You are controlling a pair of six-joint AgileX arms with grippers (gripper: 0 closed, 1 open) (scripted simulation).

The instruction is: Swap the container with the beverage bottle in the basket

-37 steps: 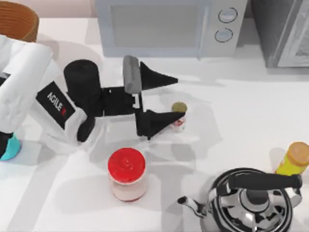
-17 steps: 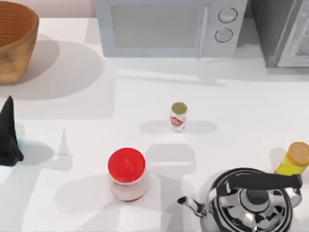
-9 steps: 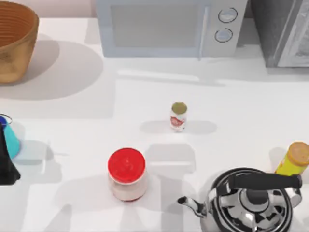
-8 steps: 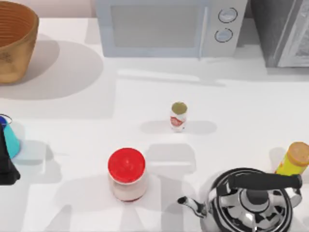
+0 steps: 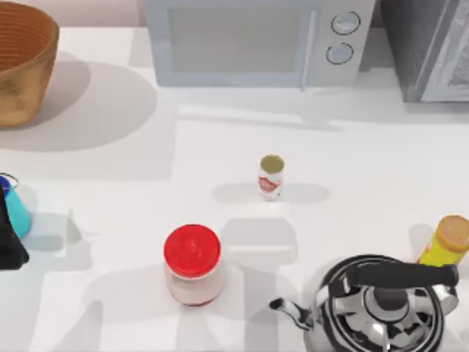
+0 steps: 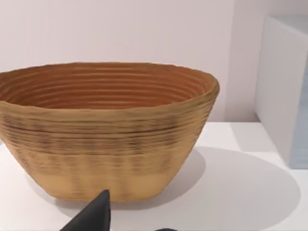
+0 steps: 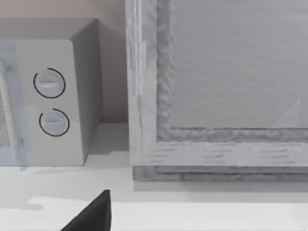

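The beverage bottle (image 5: pixel 270 177), white with red markings and an olive-gold cap, stands upright on the table near the middle, with nothing holding it. The brown wicker basket (image 5: pixel 26 70) sits at the back left and looms large in the left wrist view (image 6: pixel 108 139). At the left edge stands the cyan container (image 5: pixel 15 207) with its dark blue rim, partly hidden. My left gripper (image 5: pixel 6 240) hangs right beside it, with one black finger (image 6: pixel 94 217) showing off-centre. The right gripper's finger (image 7: pixel 94 214) shows the same way, facing the back right corner.
A red-lidded jar (image 5: pixel 192 262) stands in front of the bottle. A chrome kettle (image 5: pixel 381 304) and a yellow bottle with an orange cap (image 5: pixel 447 240) occupy the front right. A microwave (image 5: pixel 256 40) and a grey cabinet (image 5: pixel 432 48) line the back.
My left arm let go of the beverage bottle, which stays upright, and drew back to the left edge. The container became less hidden there. Over the last half second almost nothing has moved.
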